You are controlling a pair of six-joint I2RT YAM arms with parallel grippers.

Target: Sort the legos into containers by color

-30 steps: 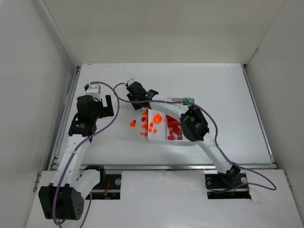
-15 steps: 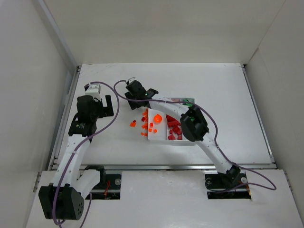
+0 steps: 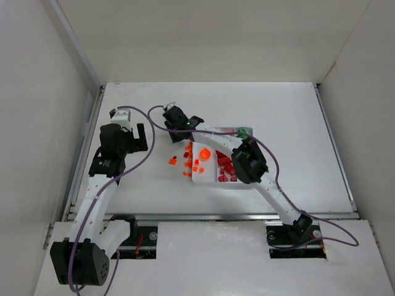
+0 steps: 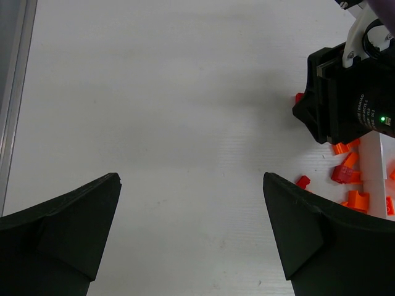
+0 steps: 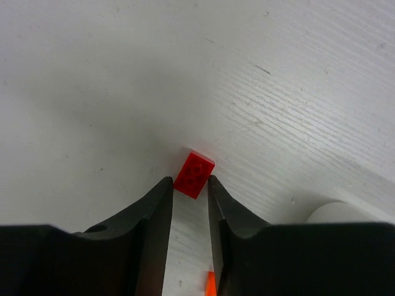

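The right pincer (image 5: 188, 184) is pointing down at the desk (image 5: 92, 74), its fingers standing only narrowly apart. A red lego (image 5: 194, 174) is lying on the desk at the fingertips, its near end sitting between them; whether they are clamping it cannot be told. The left pincer (image 4: 191, 179) is hanging wide open over bare desk, holding nothing. Orange legos (image 3: 187, 163) are lying loose just left of the tray (image 3: 210, 180), while red legos (image 3: 226, 168) are resting inside one compartment.
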